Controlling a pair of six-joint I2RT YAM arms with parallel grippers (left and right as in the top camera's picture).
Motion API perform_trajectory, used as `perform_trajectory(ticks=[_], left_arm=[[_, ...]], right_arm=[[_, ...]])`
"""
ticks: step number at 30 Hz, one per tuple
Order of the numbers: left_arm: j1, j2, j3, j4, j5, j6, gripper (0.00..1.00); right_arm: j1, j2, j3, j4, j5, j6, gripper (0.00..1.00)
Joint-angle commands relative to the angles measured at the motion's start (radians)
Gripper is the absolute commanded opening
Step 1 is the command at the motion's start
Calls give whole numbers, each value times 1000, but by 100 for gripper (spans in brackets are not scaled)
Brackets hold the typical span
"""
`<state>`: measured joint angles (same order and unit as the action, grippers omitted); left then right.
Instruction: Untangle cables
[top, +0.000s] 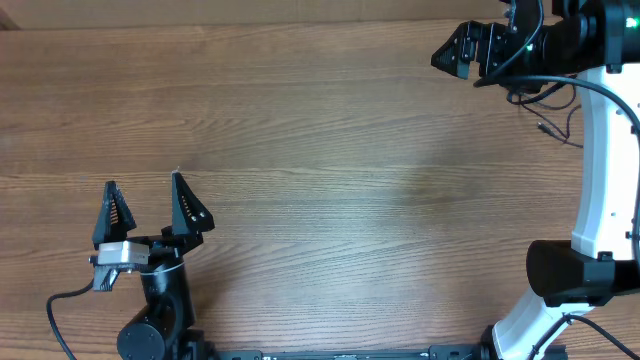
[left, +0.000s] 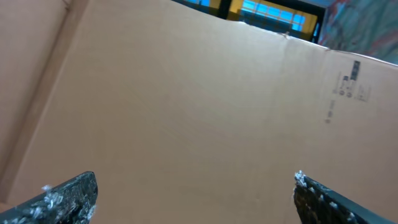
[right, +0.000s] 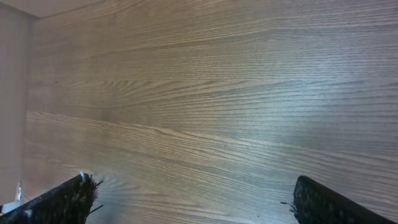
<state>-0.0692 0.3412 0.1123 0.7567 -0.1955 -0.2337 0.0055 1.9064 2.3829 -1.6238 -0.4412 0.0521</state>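
**Q:** What was the state of the left gripper (top: 148, 203)?

**A:** Its jaws stood fully spread and held nothing. It sat over the near left part of the wooden table (top: 330, 200), fingers pointing toward the far edge. In the left wrist view, only a plain cardboard panel (left: 186, 93) showed between the two fingertips.

**Q:** And the right gripper (top: 452, 55)?

**A:** It was also wide open and empty. It was at the far right corner of the table, fingers pointing left. In the right wrist view, bare wood grain filled the gap between the fingertips, with no cord between or touching them.

**Q:** Where were the cables (top: 545, 128)?

**A:** They lay at the far right of the table, just beside and partly under the right arm (top: 600, 170). A thin black strand with a small plug end showed near the arm's white link. The rest was hidden by the arm, so it could not be determined whether the strands were looped together. They were well apart from the left gripper and behind the right gripper's fingers.
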Motion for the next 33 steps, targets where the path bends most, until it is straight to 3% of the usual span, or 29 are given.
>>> perform_trajectory(ticks=[1,10,17,26,33], left_arm=[[12,-45,-51,11,-67,-6,100],[12,-118,-108,-46,-77,-5,100],[36,-135,-108,-355,-12,-6,100],[55,-332,-108,-758,21,21,100],[91,-338,-108,-836,205,216,100]], right_arm=[[0,-14,12,2,-5,4,100],[0,-14,12,2,-5,4,100],[0,-14,12,2,-5,4,100],[0,-14,12,2,-5,4,100],[0,-14,12,2,-5,4,100]])
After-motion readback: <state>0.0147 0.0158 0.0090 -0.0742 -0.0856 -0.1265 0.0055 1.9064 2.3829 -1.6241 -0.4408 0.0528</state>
